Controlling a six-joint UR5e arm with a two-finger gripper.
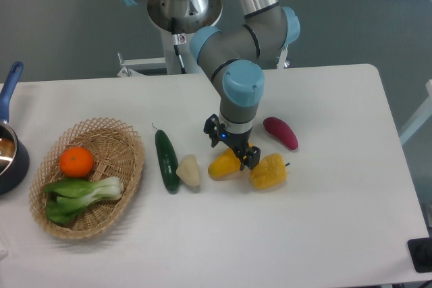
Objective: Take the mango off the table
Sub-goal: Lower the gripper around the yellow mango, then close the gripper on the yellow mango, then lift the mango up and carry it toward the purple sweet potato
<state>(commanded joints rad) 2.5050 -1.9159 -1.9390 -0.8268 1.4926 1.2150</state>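
Note:
The mango (221, 166), a smooth yellow-orange oval fruit, lies on the white table (324, 234) near the middle, between a pale wedge and the yellow bell pepper. My gripper (233, 146) hangs straight down over the mango's upper right end. Its jaws stand apart on a diagonal. One fingertip (250, 158) sits in the gap between the mango and the pepper; the other is in view up and to the left of the gripper body. The mango rests on the table and its right end is covered by the gripper.
A lumpy yellow bell pepper (269, 171) lies just right of the mango. A purple eggplant (280, 132) lies behind it. A pale wedge (189, 170) and a green cucumber (167, 160) lie to the left. A wicker basket (125, 166) holds an orange (76, 162) and greens (77, 193). A pot (8, 156) stands at the left edge.

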